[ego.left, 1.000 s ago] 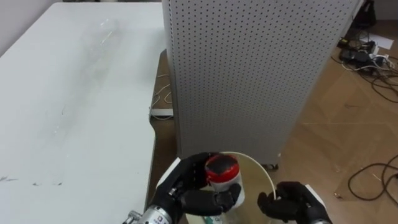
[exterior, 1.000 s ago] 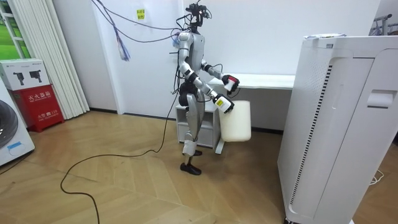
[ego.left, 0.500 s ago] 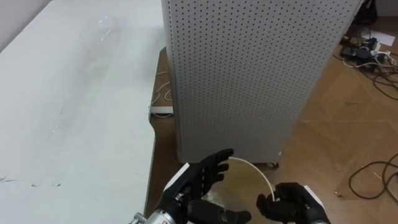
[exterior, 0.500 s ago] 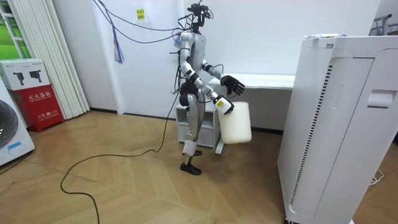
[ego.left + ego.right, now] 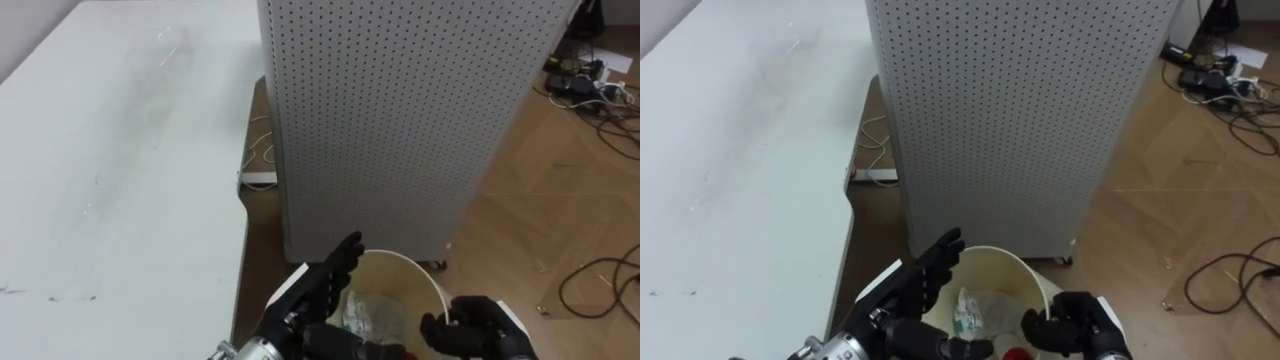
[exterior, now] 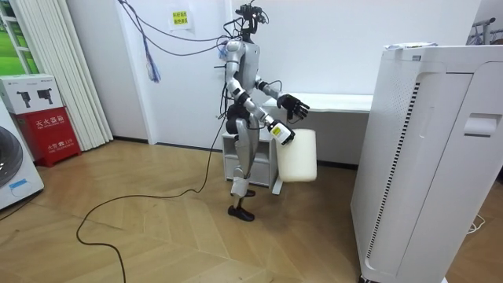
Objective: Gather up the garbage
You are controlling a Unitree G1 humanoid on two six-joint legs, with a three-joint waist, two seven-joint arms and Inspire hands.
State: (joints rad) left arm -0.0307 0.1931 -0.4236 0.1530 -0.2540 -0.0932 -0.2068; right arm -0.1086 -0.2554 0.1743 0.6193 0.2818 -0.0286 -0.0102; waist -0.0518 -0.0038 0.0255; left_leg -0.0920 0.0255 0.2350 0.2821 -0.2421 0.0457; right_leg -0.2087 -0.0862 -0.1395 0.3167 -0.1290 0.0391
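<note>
My left hand (image 5: 318,298) is open, its fingers straight, spread over the near left rim of a white waste bin (image 5: 424,280). Nothing is in it. My right hand (image 5: 478,328) is shut on the bin's right rim and holds the bin up before me. Inside the bin lie crumpled pale wrappers (image 5: 978,305) and a red-capped jar (image 5: 1012,352) low at the bottom. In the room view I stand beside the white table (image 6: 338,101), with the bin (image 6: 297,156) hanging at waist height and the left hand (image 6: 292,104) above it.
A white table (image 5: 120,160) runs along my left. A tall grey perforated cabinet (image 5: 400,120) stands right behind the bin. Cables (image 5: 600,90) lie on the wooden floor at the right. A large white appliance (image 6: 424,157) stands at the room view's right.
A second ago my left hand held the red-capped jar over the bin. It has opened and the jar has dropped into the bin. The right hand has kept its hold.
</note>
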